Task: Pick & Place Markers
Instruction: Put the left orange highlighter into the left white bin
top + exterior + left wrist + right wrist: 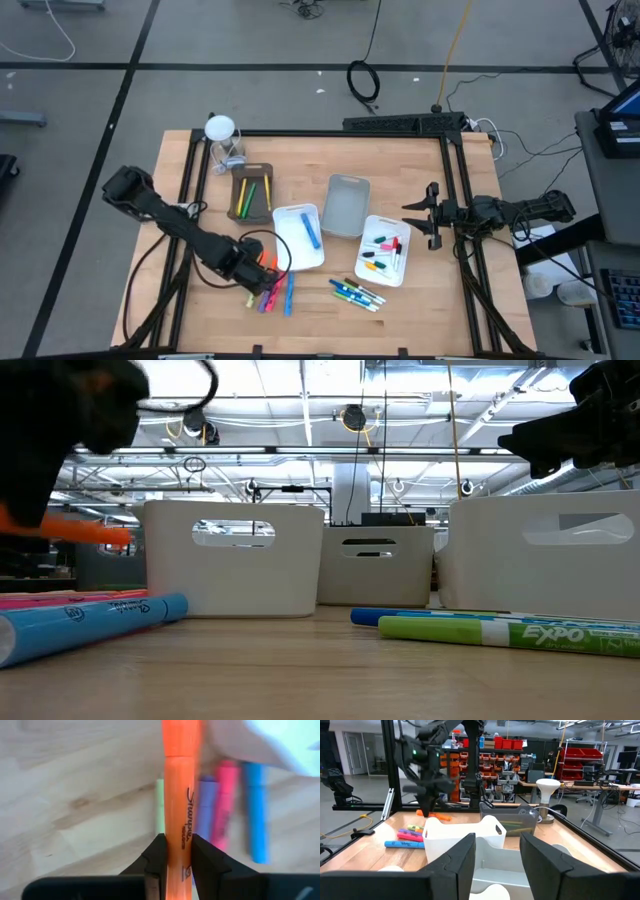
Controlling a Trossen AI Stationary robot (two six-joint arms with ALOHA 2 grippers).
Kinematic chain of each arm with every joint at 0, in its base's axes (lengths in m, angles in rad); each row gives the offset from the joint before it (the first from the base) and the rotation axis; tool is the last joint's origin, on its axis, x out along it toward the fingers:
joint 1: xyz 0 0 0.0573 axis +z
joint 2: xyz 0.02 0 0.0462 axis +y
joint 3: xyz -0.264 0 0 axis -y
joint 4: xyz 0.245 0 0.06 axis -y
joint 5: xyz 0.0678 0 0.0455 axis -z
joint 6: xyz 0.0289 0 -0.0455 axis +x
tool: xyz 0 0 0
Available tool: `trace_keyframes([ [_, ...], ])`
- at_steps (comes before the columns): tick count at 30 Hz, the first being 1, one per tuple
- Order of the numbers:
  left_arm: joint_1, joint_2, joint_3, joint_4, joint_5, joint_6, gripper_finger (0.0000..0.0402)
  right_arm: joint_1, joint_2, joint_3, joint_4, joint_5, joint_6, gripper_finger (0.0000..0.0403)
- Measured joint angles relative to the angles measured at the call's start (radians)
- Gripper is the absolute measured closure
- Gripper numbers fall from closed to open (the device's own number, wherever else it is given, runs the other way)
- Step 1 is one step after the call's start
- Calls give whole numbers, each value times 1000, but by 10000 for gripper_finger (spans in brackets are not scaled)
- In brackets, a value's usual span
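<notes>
A: What is seen at the left of the table?

B: The left gripper (262,262) is seen there, low near the front edge. An orange marker (179,805) is squeezed between its two fingers (156,855).

A: Which way is that marker pointed?

B: Its long side is crosswise to the fingers, which are pointed down. In the low view it is held flat, level with the table (320,325), and lifted off the wood.

A: What is under it?

B: A little pile of markers (275,297) is left on the wood: green, purple, pink and blue. They are laid side by side, pointed nearly the same way as the orange one.

A: And next, going right?

B: A brown tray (253,193) is seen with green and yellow markers laid the long way in it. Then a white tray (290,250) is seen with a blue marker (311,231) in it, pointed from back to front. A grey tray (347,206) is set beside that.

A: And farther right?

B: More blue and green markers (357,293) are laid slanted on the wood. Another white tray (372,272) is seen with mixed markers in it.

A: What about the right gripper (432,217)?

B: It is kept at the right edge, beside that tray. Its fingers are spread apart and nothing is held.
</notes>
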Motion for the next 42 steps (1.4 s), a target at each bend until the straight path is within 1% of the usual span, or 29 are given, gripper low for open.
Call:
trace_keyframes([
  [5, 13, -16, 104, -76, -67, 61, 338, 0, 0, 0, 0, 0, 0, 261],
  [8, 30, -16, 181, -164, -84, 105, 338, 0, 0, 0, 0, 0, 0, 261],
  [11, 62, -17, 234, -250, -90, 137, 338, 0, 0, 0, 0, 0, 0, 261],
  [14, 114, -17, 256, -286, -119, 154, 338, 0, 0, 0, 0, 0, 0, 261],
  [18, 204, -14, 260, -267, -138, 195, 338, 0, 0, 0, 0, 0, 0, 261],
  [24, 310, 41, 260, -168, -147, 367, 338, 0, 0, 0, 0, 0, 0, 261],
  [29, 358, 104, 260, -30, -135, 505, 338, 0, 0, 0, 0, 0, 0, 261],
  [34, 379, 138, 259, -9, -111, 537, 338, 0, 0, 0, 0, 0, 0, 261],
  [36, 381, 137, 258, -8, -110, 537, 316, 0, 0, 0, 0, 0, 0, 261],
  [42, 379, 136, 260, -7, -96, 576, 202, 0, 0, 0, 0, 0, 0, 261],
])
